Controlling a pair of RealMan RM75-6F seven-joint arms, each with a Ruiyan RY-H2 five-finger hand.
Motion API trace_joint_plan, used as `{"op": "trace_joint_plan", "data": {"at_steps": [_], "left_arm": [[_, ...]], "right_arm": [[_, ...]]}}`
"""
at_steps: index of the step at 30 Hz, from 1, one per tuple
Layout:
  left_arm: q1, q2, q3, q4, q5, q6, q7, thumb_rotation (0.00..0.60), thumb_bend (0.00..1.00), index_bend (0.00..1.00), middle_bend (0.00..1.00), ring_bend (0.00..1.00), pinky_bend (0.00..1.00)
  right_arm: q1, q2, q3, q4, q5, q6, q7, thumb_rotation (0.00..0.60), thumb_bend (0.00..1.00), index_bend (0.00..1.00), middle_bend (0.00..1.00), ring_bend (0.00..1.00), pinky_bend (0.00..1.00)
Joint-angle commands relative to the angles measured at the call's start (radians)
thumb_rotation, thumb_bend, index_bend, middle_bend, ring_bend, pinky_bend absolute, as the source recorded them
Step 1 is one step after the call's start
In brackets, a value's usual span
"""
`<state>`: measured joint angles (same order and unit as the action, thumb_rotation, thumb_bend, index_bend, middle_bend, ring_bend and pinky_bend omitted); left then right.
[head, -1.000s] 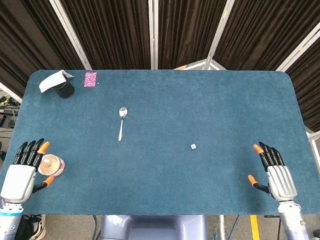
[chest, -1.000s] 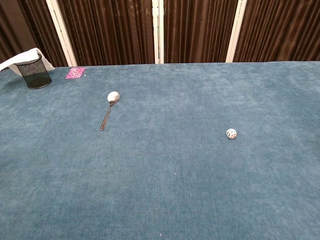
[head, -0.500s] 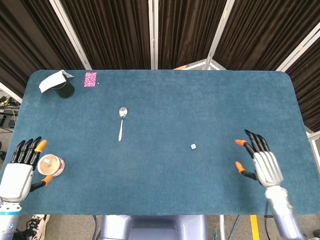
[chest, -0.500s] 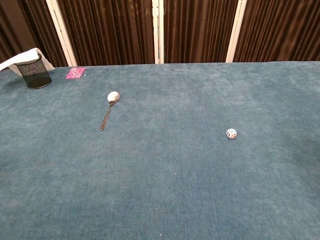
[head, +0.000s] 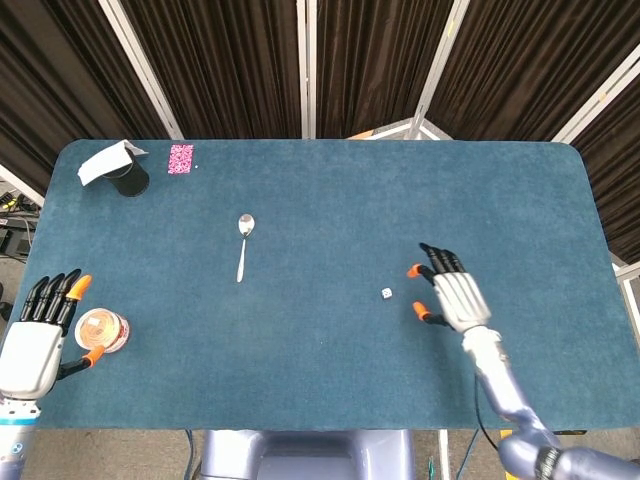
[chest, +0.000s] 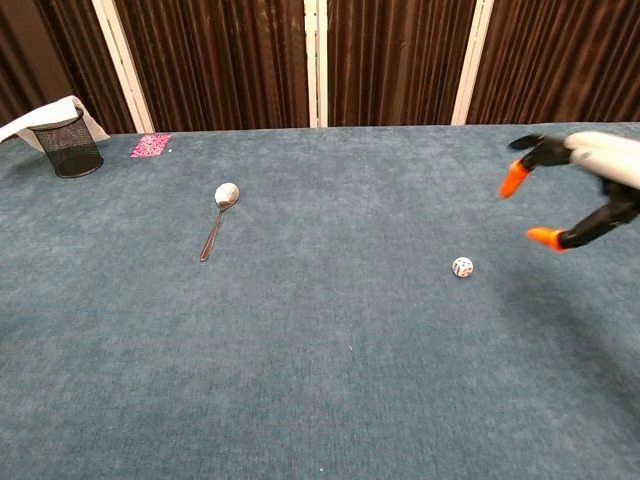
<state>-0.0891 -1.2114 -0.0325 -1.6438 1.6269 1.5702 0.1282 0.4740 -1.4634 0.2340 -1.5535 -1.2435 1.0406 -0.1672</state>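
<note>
A small white die (head: 386, 293) (chest: 462, 267) lies on the blue table (head: 330, 220) right of centre. My right hand (head: 452, 291) (chest: 580, 190) hovers just right of it, fingers spread, holding nothing. A metal spoon (head: 242, 245) (chest: 218, 217) lies left of centre, bowl toward the far side. At the front left edge my left hand (head: 40, 340) is open beside a round lidded container (head: 103, 331), its thumb close to the container without gripping it; the chest view does not show this hand.
A black mesh cup (head: 127, 178) (chest: 68, 146) with a white cloth over it stands at the far left corner. A pink patterned card (head: 181, 158) (chest: 151, 146) lies just right of it. Dark curtains hang behind the table.
My right hand has swept left from the table's front right edge to just beside the die, and it now shows in the chest view. The left hand barely moved.
</note>
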Motion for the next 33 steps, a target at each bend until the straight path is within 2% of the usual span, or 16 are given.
{"op": "trace_joint_plan", "data": {"at_steps": [1, 12, 24, 33], "left_arm": [[-0.003, 0.001, 0.000, 0.003, -0.005, -0.008, -0.006, 0.600, 0.00, 0.00, 0.00, 0.00, 0.00], [-0.010, 0.002, -0.002, 0.003, -0.020, -0.024, -0.011, 0.600, 0.00, 0.00, 0.00, 0.00, 0.00], [-0.016, 0.001, -0.005, 0.007, -0.035, -0.036, -0.021, 0.600, 0.00, 0.00, 0.00, 0.00, 0.00], [-0.021, -0.003, -0.006, 0.008, -0.037, -0.043, -0.016, 0.600, 0.00, 0.00, 0.00, 0.00, 0.00]], "right_arm": [[0.035, -0.048, 0.011, 0.043, 0.044, -0.036, -0.035, 0.600, 0.26, 0.37, 0.04, 0.00, 0.00], [0.096, -0.144, 0.017, 0.130, 0.117, -0.082, -0.062, 0.600, 0.26, 0.40, 0.05, 0.00, 0.00], [0.124, -0.200, 0.012, 0.228, 0.179, -0.123, -0.045, 0.600, 0.26, 0.43, 0.07, 0.00, 0.00], [0.130, -0.223, 0.005, 0.272, 0.185, -0.131, -0.022, 0.600, 0.26, 0.45, 0.08, 0.00, 0.00]]}}
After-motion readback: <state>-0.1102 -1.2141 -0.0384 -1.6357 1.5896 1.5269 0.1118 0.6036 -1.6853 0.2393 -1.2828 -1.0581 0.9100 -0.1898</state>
